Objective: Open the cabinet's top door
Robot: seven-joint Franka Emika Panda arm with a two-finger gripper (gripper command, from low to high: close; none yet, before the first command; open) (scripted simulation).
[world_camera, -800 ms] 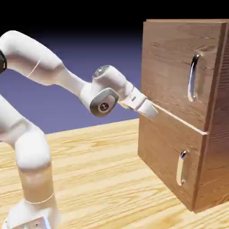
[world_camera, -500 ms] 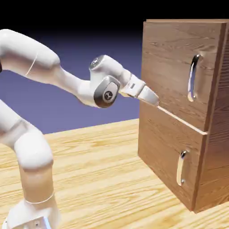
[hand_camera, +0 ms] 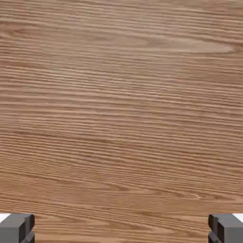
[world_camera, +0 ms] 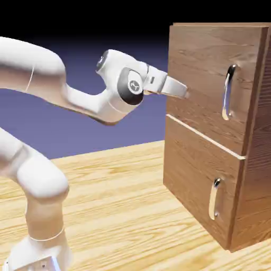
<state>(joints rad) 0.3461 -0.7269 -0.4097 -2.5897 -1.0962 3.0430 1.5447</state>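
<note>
The brown wood-grain cabinet (world_camera: 211, 174) stands at the exterior view's right. Its top door (world_camera: 198, 69) is closed, flush with the front, and carries a long curved silver handle (world_camera: 228, 92) near its right edge. My gripper (world_camera: 184, 92) points at the door's left part, close to the wood and well left of the handle. In the hand view, wood grain of the top door (hand_camera: 121, 109) fills the frame, and the two grey fingertips (hand_camera: 16, 228) sit far apart at the bottom corners with nothing between them. The gripper is open.
Below the top door is a smaller door panel (world_camera: 196, 180) with a short silver handle (world_camera: 214, 198). The cabinet rests on a light wooden table (world_camera: 122, 211). My arm's base (world_camera: 39, 254) stands at the lower left.
The gripper has risen from the seam between the two doors to the middle height of the top door, and levelled out, still pointing at the wood.
</note>
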